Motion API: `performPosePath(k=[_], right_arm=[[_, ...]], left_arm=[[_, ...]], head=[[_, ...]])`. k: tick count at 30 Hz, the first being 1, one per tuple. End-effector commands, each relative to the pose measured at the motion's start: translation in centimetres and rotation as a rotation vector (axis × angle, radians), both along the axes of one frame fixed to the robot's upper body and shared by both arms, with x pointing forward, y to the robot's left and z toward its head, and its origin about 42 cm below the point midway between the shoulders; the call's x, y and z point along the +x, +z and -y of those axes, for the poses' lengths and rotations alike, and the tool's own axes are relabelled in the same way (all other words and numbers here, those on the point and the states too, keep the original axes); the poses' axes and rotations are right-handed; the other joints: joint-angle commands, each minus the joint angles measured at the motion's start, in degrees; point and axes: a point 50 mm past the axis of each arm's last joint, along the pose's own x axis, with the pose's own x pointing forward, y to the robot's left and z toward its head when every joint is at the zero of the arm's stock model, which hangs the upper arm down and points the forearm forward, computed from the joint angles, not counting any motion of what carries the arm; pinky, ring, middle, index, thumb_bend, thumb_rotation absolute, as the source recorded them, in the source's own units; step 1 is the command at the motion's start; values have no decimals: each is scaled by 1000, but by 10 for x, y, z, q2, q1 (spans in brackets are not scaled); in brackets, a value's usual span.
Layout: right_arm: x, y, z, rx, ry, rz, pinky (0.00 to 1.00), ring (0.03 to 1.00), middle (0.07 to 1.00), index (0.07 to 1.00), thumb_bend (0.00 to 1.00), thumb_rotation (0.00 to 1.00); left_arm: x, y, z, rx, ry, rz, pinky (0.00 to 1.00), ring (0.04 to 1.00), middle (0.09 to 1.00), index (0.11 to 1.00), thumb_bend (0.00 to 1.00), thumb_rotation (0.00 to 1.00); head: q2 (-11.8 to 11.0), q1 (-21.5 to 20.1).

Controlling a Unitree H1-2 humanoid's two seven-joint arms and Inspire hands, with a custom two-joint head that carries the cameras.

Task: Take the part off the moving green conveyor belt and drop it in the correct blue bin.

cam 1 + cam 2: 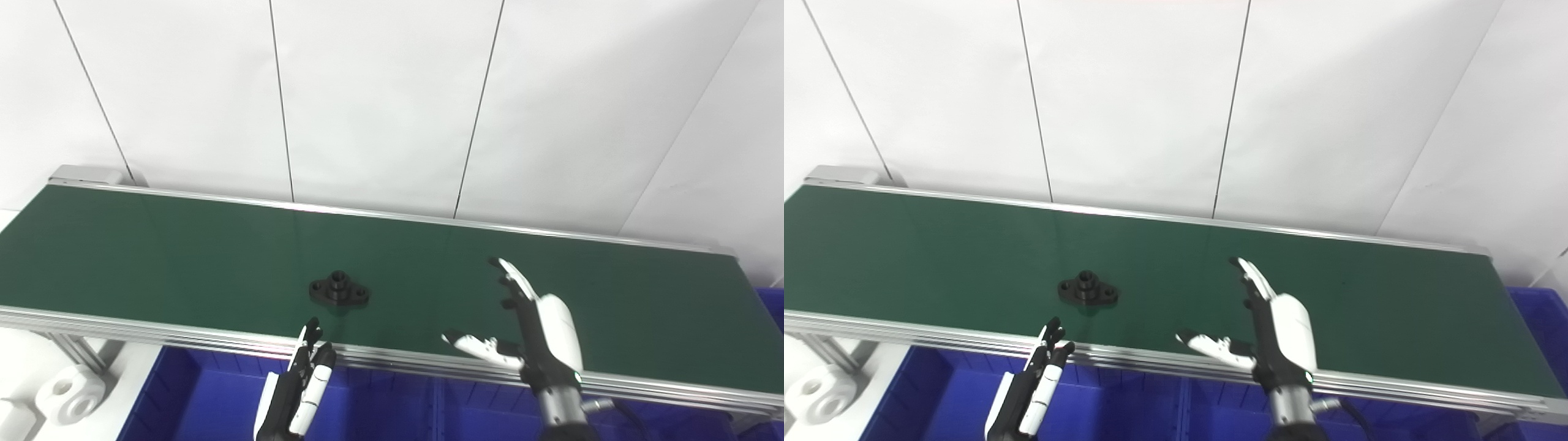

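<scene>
A black flanged part (339, 290) with a raised round hub lies on the green conveyor belt (184, 257), near its front edge, left of centre. My right hand (531, 331) is open over the belt to the right of the part, fingers pointing away and thumb spread toward the part, well apart from it. My left hand (301, 386) is open with fingers straight, in front of the belt's front rail and below the part, above the blue bin (202, 392). Neither hand holds anything.
The belt's aluminium front rail (153, 334) runs along the belt's front edge. Blue bins sit below it, with a divider (438, 407) between two of them; another blue bin (773, 306) shows at the far right. White parts (61, 392) lie at the lower left.
</scene>
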Motion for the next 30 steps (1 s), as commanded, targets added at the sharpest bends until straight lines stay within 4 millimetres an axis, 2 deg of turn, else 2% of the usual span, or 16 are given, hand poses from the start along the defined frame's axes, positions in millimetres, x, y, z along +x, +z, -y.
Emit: performPosePath(k=[1, 8, 15, 23, 30], right_arm=[[16, 17, -9, -33, -13, 32, 616, 807, 888, 853, 933, 597], [50, 21, -30, -117, -1, 0, 622, 792, 880, 844, 947, 572], [76, 18, -46, -201, 2, -33, 608, 772, 874, 843, 975, 559], [96, 8, -60, -305, 5, -48, 607, 780, 872, 820, 996, 556], [106, 1, -68, -351, 5, -74, 531, 703, 856, 810, 1000, 552]], left_arm=[[3, 13, 5, -7, 2, 60, 993, 917, 974, 1000, 445, 915], [1, 17, 6, 2, 7, 60, 964, 906, 960, 1000, 421, 913], [0, 19, 10, -12, 11, 58, 987, 910, 950, 1000, 434, 902], [-4, 23, 15, -17, 19, 71, 976, 902, 938, 1000, 428, 890], [-8, 27, 19, -33, 19, 73, 989, 909, 946, 1000, 409, 882]], head=[[1, 1], [6, 2], [8, 13], [13, 19], [20, 30]])
